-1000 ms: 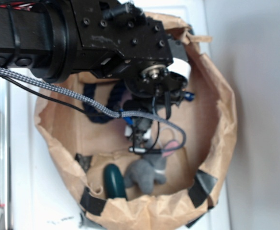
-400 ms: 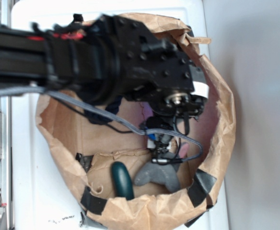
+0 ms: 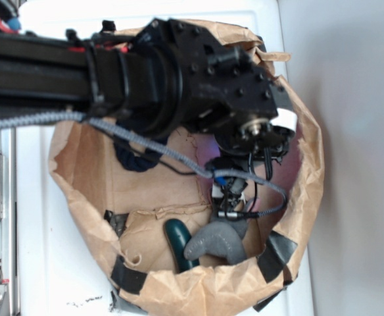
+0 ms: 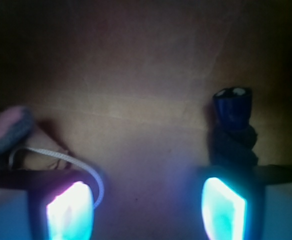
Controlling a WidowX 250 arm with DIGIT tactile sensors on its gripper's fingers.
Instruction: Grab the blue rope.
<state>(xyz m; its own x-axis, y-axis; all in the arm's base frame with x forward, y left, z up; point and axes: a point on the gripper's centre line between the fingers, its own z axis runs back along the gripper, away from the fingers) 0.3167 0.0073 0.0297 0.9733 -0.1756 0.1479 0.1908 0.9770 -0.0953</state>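
Fingers (image 4: 146, 210) apart, nothing btwn pads, hovering over paper bag (image 3: 297, 131) floor. Blue rope (image 4: 232, 130) w/ shiny capped end just beyond one finger, not gripped. In exterior view rope's dark coil (image 3: 134, 158) lies under arm, inside bag. Grey plush (image 3: 218, 240) near bag's front wall, beside dark green object (image 3: 179, 240).

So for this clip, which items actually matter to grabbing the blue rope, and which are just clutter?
Belongs to the job:
- blue rope, capped end up, ahead of one glowing jaw
- gripper, jaws apart over bare paper

Just lying about:
- grey plush toy
- dark green object
- brown paper bag holding everything
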